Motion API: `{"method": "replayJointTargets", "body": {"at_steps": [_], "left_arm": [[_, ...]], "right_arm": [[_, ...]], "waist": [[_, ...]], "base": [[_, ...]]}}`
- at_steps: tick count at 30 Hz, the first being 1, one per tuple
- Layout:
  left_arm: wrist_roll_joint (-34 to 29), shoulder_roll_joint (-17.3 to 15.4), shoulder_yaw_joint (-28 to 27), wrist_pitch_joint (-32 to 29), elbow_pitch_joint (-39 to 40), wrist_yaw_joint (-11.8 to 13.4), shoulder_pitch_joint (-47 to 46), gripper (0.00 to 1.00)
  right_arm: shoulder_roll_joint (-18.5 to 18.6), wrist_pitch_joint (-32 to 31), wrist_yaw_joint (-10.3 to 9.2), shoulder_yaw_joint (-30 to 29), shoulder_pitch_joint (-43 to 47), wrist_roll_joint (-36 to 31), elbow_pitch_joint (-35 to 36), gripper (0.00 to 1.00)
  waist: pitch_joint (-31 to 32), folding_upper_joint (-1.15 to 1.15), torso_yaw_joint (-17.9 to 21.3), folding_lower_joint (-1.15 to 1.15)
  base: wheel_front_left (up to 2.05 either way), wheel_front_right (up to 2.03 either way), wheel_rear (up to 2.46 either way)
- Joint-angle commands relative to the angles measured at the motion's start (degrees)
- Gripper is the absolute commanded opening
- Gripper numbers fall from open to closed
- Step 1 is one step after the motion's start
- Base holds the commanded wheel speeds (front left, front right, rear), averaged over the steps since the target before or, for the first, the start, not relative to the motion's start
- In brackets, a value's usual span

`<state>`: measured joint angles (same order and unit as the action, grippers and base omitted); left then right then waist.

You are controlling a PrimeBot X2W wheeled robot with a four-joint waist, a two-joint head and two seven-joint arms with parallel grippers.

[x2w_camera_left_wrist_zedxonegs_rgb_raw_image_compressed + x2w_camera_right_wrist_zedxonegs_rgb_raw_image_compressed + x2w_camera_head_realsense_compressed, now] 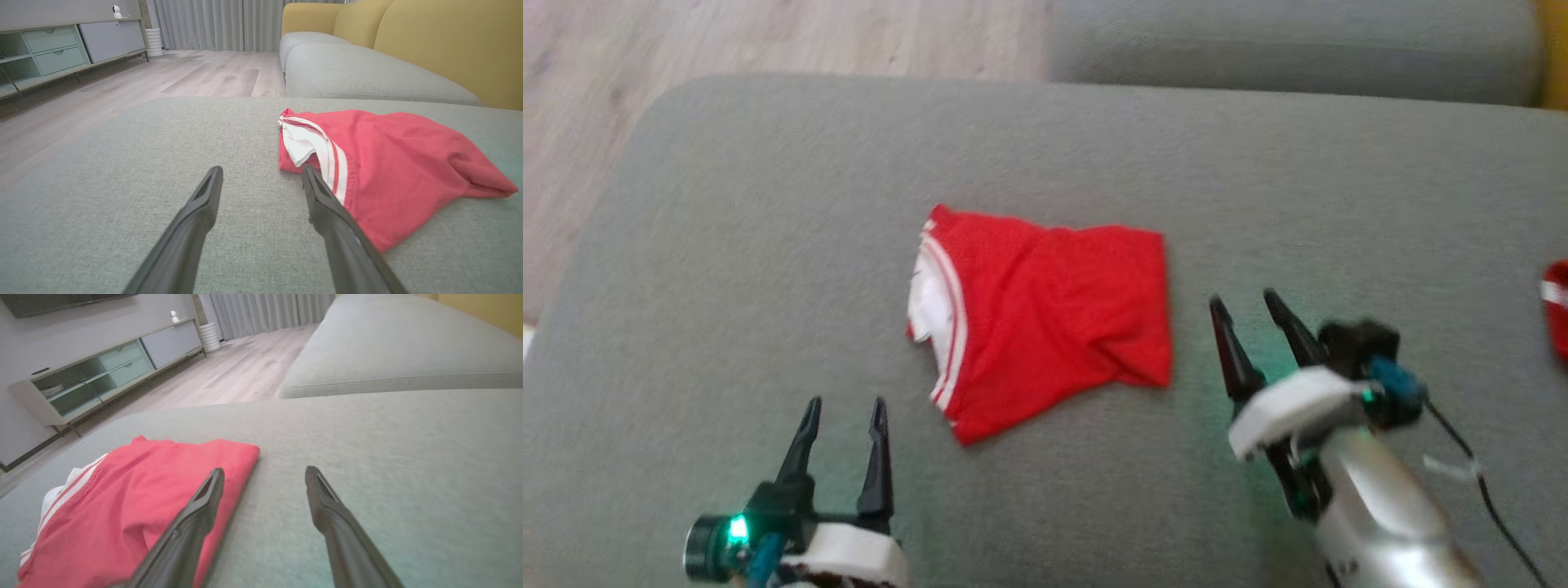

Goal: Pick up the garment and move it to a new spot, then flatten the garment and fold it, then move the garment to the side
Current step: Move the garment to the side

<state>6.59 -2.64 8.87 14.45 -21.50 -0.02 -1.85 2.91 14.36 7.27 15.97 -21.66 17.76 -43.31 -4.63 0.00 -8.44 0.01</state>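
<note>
The garment [1045, 314] is a pair of red shorts with white stripes and a white lining at its left end, lying folded on the grey cushion [727, 245]. My left gripper [845, 407] hovers open below and to the left of it, nothing between its fingers. In the left wrist view the garment [392, 163] lies just right of my left gripper [261, 173]. My right gripper [1243, 300] is open just right of the garment's right edge. The right wrist view has the garment [135, 506] left of my right gripper [264, 473], its left finger over the cloth's edge.
A second red item [1556, 306] peeks in at the cushion's right edge. A sofa seat [1290, 41] lies beyond, with yellow backrests [449, 45]. Wood floor [768, 37] lies beyond the cushion's far left edge, and a low cabinet [61, 49] stands by the wall.
</note>
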Motion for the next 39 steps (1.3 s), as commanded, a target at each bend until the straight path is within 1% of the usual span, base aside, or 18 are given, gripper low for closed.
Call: {"method": "replayJointTargets", "body": {"at_steps": [1,5,8,13,20,26,27,32,35,36,37,38,39], "left_arm": [[0.4,-0.2,-1.2,0.5,1.7,0.1,-2.2,1.0],[0.8,-0.2,-0.4,0.5,1.4,0.1,-3.0,1.0],[1.2,-0.2,0.2,0.5,1.3,0.2,-3.5,1.0],[1.5,-0.2,0.7,0.5,1.7,0.3,-4.4,1.0],[1.5,-0.2,1.8,0.5,2.5,0.4,-6.0,1.0],[1.9,-0.2,2.6,0.5,2.8,0.7,-6.1,1.0],[1.9,-0.2,2.6,0.5,2.8,0.7,-6.1,1.0],[2.1,-0.2,2.5,0.5,2.6,0.8,-5.5,1.0],[2.3,-0.2,2.6,0.5,2.5,0.9,-5.3,1.0],[2.4,-0.2,2.7,0.5,2.4,0.9,-5.3,1.0],[2.5,-0.2,2.8,0.5,2.4,0.9,-5.4,1.0],[2.5,-0.2,2.9,0.5,2.4,0.9,-5.4,1.0],[2.6,-0.2,2.9,0.5,2.4,0.9,-5.5,1.0]], "right_arm": [[0.0,0.6,0.22,2.3,-2.7,0.9,-0.2,1.0],[0.0,0.6,0.22,4.8,-7.9,3.8,-6.7,1.0],[0.0,0.6,0.22,5.6,-10.0,6.8,-11.1,1.0],[0.0,0.6,0.22,8.2,-11.0,13.4,-14.7,1.0],[0.0,-0.4,0.22,15.2,-12.7,24.2,-15.1,1.0],[0.0,-2.0,0.22,20.9,-13.0,34.0,-14.0,1.0],[0.0,-2.0,0.22,20.9,-13.0,34.0,-14.0,1.0],[0.0,-2.3,0.22,26.5,-12.7,40.2,-12.6,1.0],[0.0,-2.1,0.22,29.5,-13.0,42.3,-13.1,1.0],[0.0,-1.8,0.22,30.2,-13.3,42.6,-13.7,0.74],[0.0,-1.5,0.22,30.7,-13.7,42.9,-14.6,0.35],[0.0,-1.1,0.22,31.1,-14.1,43.0,-15.3,0.0],[0.0,-0.7,0.22,31.5,-14.6,43.1,-16.0,0.0]], "waist": [[-2.9,0.0,-3.5,-0.01],[-4.6,0.0,-6.5,-0.01],[-5.3,0.0,-8.0,-0.01],[-6.3,0.0,-9.3,-0.01],[-7.7,0.0,-10.3,-0.01],[-7.8,0.0,-11.1,-0.01],[-7.8,0.0,-11.1,-0.01],[-7.5,0.0,-11.2,-0.01],[-7.2,0.0,-11.1,-0.01],[-7.2,0.0,-11.0,-0.01],[-7.1,0.0,-11.0,-0.01],[-7.1,0.0,-10.9,-0.01],[-7.1,0.0,-10.7,-0.01]], "base": [[0.0,0.0,0.0],[0.0,0.0,0.0],[0.0,0.0,0.0],[0.0,0.0,0.0],[0.0,0.0,0.0],[0.0,0.0,0.0],[0.0,0.0,0.0],[0.0,0.0,0.0],[0.0,0.0,0.0],[0.0,0.0,0.0],[0.0,0.0,0.0],[0.0,0.0,0.0],[0.0,0.0,0.0]]}}
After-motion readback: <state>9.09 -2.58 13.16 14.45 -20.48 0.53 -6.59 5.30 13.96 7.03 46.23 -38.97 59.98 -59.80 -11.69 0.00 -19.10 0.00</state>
